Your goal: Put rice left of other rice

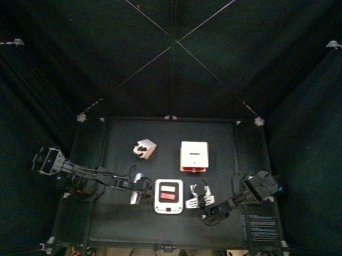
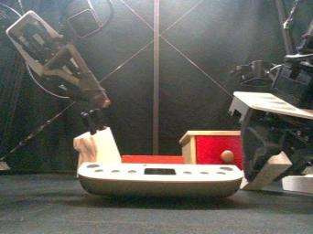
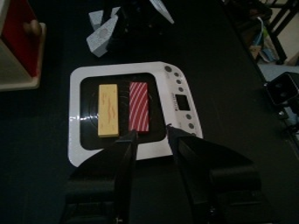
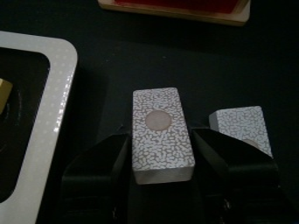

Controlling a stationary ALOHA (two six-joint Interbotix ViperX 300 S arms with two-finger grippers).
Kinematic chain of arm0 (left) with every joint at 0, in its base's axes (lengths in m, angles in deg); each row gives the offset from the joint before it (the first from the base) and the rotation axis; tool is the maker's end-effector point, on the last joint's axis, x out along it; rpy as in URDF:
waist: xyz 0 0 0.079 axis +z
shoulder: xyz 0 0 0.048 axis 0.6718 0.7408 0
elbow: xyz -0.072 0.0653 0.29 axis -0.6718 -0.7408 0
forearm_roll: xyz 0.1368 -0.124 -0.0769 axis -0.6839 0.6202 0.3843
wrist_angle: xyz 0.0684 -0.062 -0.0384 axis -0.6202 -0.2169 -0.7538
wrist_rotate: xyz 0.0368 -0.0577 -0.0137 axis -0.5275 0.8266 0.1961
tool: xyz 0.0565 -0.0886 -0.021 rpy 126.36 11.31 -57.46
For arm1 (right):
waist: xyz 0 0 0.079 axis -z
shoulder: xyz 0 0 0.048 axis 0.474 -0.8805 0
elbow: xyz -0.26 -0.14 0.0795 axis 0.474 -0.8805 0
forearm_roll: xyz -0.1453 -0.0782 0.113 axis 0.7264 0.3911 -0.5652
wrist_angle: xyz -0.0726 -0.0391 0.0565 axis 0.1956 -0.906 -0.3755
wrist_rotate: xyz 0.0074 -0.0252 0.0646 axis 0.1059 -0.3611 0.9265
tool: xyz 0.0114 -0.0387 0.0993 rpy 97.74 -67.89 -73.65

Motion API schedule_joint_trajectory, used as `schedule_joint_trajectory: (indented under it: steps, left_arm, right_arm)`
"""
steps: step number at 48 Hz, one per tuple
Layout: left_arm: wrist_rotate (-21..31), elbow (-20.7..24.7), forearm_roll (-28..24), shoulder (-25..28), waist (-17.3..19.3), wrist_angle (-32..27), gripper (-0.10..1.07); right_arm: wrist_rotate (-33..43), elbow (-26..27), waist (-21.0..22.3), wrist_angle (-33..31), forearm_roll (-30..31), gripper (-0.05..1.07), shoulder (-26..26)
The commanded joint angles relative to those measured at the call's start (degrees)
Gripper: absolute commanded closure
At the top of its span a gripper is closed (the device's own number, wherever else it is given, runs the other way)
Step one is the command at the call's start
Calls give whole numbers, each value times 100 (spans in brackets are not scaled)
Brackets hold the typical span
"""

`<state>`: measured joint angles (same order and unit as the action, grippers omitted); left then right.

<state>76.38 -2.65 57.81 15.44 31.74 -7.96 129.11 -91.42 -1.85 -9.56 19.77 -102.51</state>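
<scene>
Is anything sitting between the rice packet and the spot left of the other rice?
No: the small pinkish-white box sits far off at the back left, clear of that spot.

I see a small pinkish-white box [image 1: 144, 150] toward the table's [image 1: 120, 140] back left. Black curtains [image 1: 54, 60] surround everything.

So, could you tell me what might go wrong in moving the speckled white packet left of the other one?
1. The other speckled white packet sits close by, so the packet being moved may bump it on arrival.
2. The packet is between the right gripper's fingers; a loose grip might let it slip.
3. The right gripper's fingers on both sides of the packet could nudge the other one.
</scene>
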Motion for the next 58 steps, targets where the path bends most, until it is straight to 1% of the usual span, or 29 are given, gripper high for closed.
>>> schedule_joint_trajectory:
  steps: [1,13,24,41,58]
  left_arm:
    - [-9,70,9,-9,0,53,24]
    - [0,62,9,-9,0,53,24]
    - [-9,53,9,-9,0,53,24]
    - [0,53,9,-9,0,53,24]
    - [0,62,9,-9,0,53,24]
  right_arm:
    - [0,35,44,62,0,25,97]
    - [-18,35,70,202,-9,16,97]
    - [-26,53,62,229,-44,16,149]
    - [-70,35,26,229,-35,16,422]
    - [-1028,167,62,167,-158,16,835]
